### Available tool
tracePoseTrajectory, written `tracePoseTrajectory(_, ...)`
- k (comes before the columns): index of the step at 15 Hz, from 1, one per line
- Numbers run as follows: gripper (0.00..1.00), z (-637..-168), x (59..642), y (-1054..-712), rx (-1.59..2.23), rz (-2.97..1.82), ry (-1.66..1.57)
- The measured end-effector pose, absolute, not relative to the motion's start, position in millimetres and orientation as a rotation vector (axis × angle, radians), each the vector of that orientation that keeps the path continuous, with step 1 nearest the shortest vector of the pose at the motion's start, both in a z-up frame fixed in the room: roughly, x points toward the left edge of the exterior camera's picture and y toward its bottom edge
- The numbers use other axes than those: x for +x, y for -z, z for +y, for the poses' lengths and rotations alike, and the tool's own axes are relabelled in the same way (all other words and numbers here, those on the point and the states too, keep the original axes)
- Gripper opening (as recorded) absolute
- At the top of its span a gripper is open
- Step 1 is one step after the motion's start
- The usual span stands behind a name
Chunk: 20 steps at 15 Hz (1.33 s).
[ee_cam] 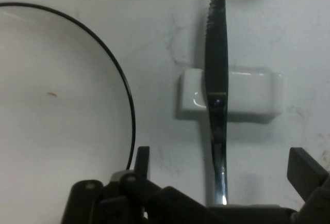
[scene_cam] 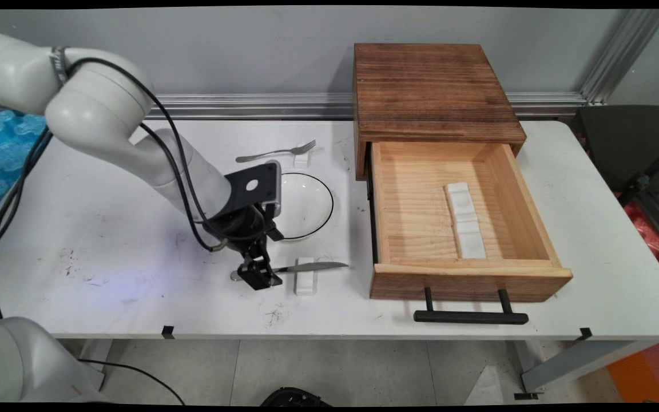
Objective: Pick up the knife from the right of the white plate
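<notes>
End effector (scene_cam: 259, 274) down low on the counter (scene_cam: 106, 229), spread wide around knife (scene_cam: 306, 267) handle, right by the white rest (scene_cam: 305, 279).

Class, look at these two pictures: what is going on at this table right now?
The arm's tool is down at the handle end of a knife, its fingers open on either side of the handle. The knife lies across a small white rest, just in front of a black-rimmed plate. A fork lies on another rest behind the plate. To the right, a wooden box's drawer stands open with white rests inside.
</notes>
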State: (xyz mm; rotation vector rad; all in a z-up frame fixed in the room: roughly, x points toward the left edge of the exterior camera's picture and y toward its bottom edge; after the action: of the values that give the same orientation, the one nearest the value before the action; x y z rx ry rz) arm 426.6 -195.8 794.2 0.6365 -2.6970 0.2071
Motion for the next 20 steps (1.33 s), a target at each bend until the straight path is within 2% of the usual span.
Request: tracePoseTrajectory(20,1.0,-193.6,421.8,-765.4,0.693,-2.68,-0.244)
